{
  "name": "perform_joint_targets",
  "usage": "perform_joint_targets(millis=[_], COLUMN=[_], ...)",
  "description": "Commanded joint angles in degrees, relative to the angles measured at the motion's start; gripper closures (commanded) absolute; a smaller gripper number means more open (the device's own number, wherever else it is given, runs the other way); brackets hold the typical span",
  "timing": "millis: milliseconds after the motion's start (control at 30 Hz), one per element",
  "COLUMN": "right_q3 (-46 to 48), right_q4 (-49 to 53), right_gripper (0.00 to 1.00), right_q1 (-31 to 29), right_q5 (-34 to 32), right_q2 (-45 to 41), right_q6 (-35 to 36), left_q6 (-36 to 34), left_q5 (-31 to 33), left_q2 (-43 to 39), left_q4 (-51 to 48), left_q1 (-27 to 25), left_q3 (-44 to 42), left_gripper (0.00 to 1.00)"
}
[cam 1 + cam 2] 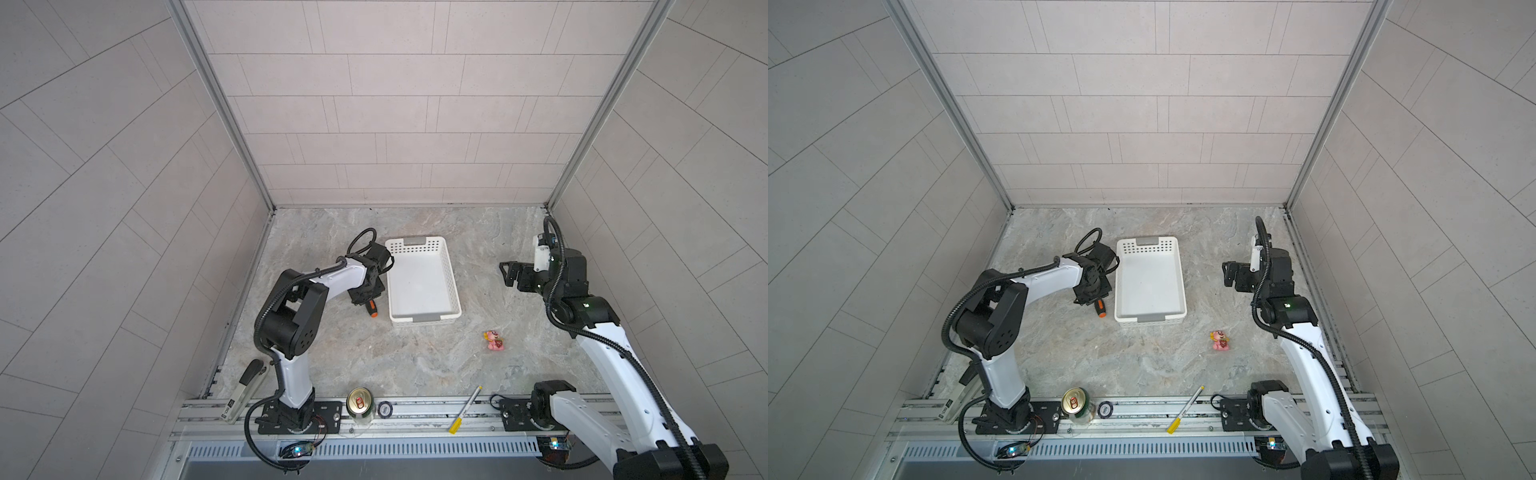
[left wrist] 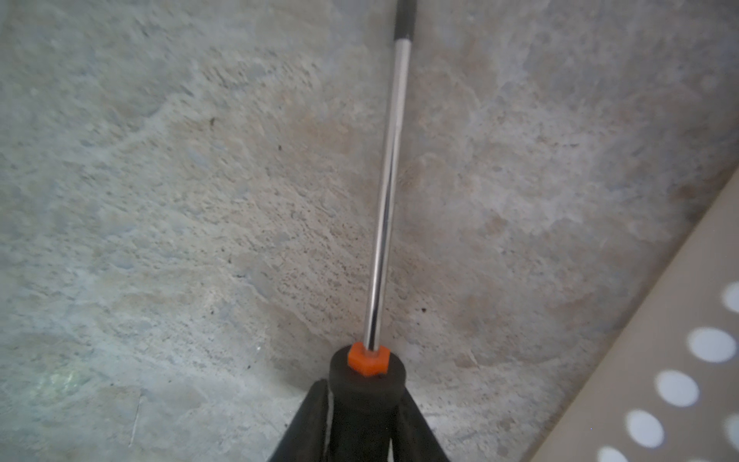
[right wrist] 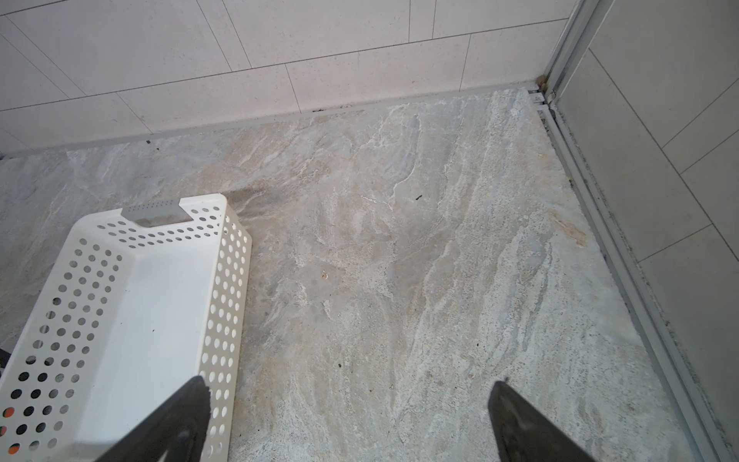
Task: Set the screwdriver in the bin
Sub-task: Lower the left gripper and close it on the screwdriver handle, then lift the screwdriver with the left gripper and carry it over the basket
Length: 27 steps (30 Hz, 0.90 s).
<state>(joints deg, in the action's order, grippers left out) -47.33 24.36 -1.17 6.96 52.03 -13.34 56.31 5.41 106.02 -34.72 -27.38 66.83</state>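
The screwdriver (image 1: 371,309) lies on the stone floor just left of the bin (image 1: 451,274), its orange butt end pointing toward the front. My left gripper (image 1: 365,299) is down over it. In the left wrist view both black fingers press on the black handle, so the left gripper (image 2: 364,386) is shut on the screwdriver (image 2: 386,200), whose shiny shaft runs away from the jaws beside the bin's perforated wall (image 2: 660,360). The white bin (image 1: 1181,274) holds nothing. My right gripper (image 1: 505,274) hovers open to the right of the bin (image 3: 228,304), with only bare floor between its fingers (image 3: 348,390).
A pink toy (image 1: 493,340) lies in front of the bin, to its right. Along the front rail are a stapler (image 1: 245,388), a drink can (image 1: 359,405), a small black disc (image 1: 384,409) and a silver pen with a yellow cap (image 1: 465,409). Tiled walls enclose three sides.
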Motion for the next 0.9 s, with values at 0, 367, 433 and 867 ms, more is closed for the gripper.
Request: perform_joint_targets(millis=[0,367,433,867], right_q3=[0.22,0.49,0.51,-2.28], right_q4=[1.04,1.13,1.11,2.8], right_gripper=[0.01,0.0,0.0,0.01], right_q1=[0.18,0.26,0.27,0.26], right_q5=[-1.41,-1.86,-1.86,1.58], right_q2=[-1.22,-1.1,-1.15,-0.38], right_q6=[1.03,1.03,1.04,0.34], left_q6=[-0.05,-2.64,-3.21,-10.11], left_q5=[3.1,5.99,6.57,6.74], left_q2=[-2.89,-9.01,-10.25,-23.48], left_q4=[-2.45,-3.9,-4.17,-7.21], left_q1=[0.39,0.66,0.71,0.38], left_q3=[-1.49,-3.72,-4.19,-4.88], left_gripper=[0.73,0.87,0.88,1.0])
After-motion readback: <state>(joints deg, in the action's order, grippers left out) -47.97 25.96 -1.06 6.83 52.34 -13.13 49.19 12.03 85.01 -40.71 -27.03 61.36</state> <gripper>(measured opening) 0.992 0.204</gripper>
